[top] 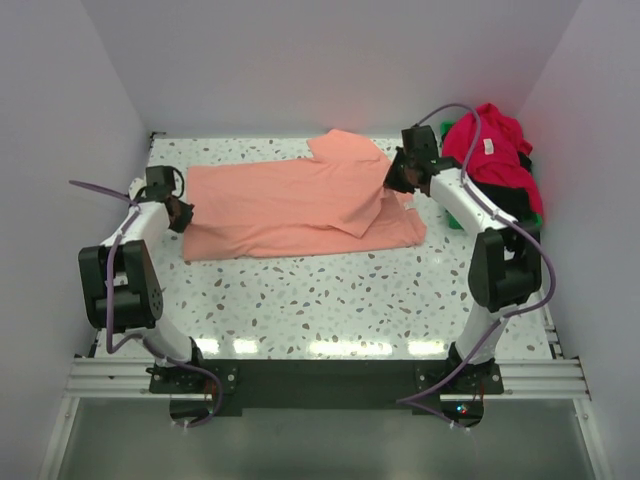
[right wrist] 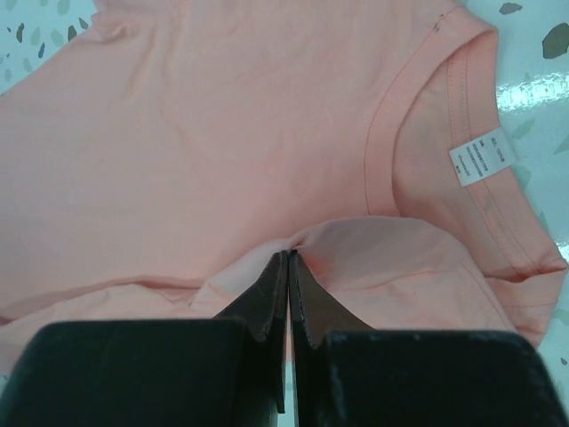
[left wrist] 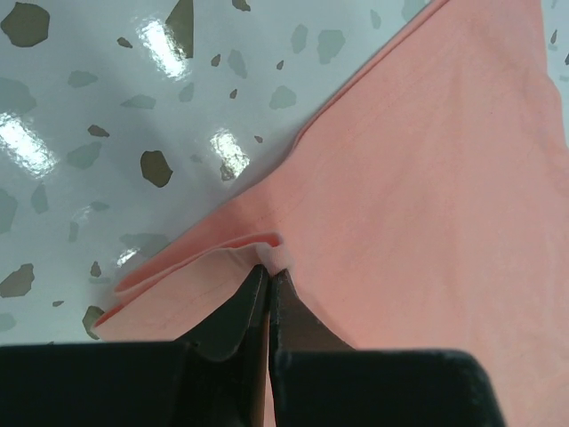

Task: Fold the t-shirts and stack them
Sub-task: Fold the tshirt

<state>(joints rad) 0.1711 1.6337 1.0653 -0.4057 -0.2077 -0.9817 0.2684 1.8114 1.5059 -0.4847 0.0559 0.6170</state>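
- One salmon-pink t-shirt [top: 290, 205] lies spread across the table [top: 330, 300].
- The left gripper [left wrist: 268, 272] is clamped on its left edge.
- The right gripper [right wrist: 289, 260] is clamped on cloth beside its collar [right wrist: 400, 116].
- The crimson t-shirt [top: 490, 150] is heaped far right.

A glossy terrazzo table [top: 330, 290] — white, flecked grey and dark brown — stands boxed in by 3 plain pale walls [top: 300, 60]. Just ahead and left of the left gripper [left wrist: 268, 269], bright patches of lamp glare [left wrist: 227, 151] lie on the bare top. Well behind it, a metal rail [top: 320, 378] lines the table's edge.
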